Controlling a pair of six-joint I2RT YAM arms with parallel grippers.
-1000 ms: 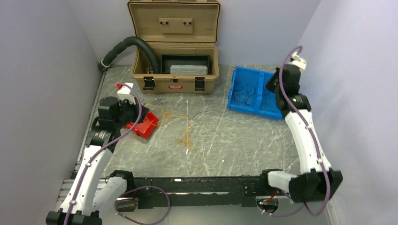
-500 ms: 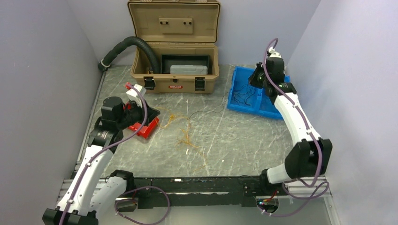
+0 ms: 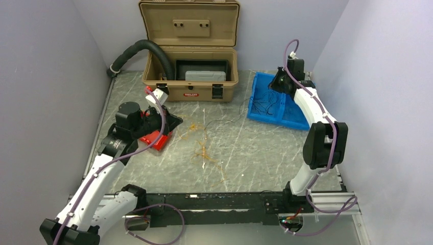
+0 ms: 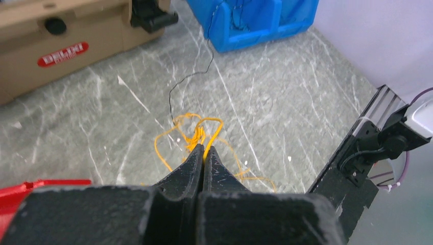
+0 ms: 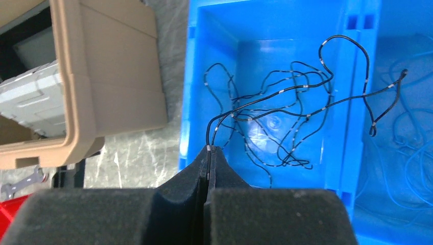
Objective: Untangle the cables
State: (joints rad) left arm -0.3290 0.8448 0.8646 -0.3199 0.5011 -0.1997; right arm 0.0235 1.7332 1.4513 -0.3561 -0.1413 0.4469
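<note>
Right pincer newly past rim of blue bin, tight on black cable; left pincer tight on yellow cable.

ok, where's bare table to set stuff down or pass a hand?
Widest bare patch: table between the yellow-orange cables, the blue bin and the near rail. Smaller one left of the tan case, by the hose. Crowded: centre, and around the red bin at the left gripper.
</note>
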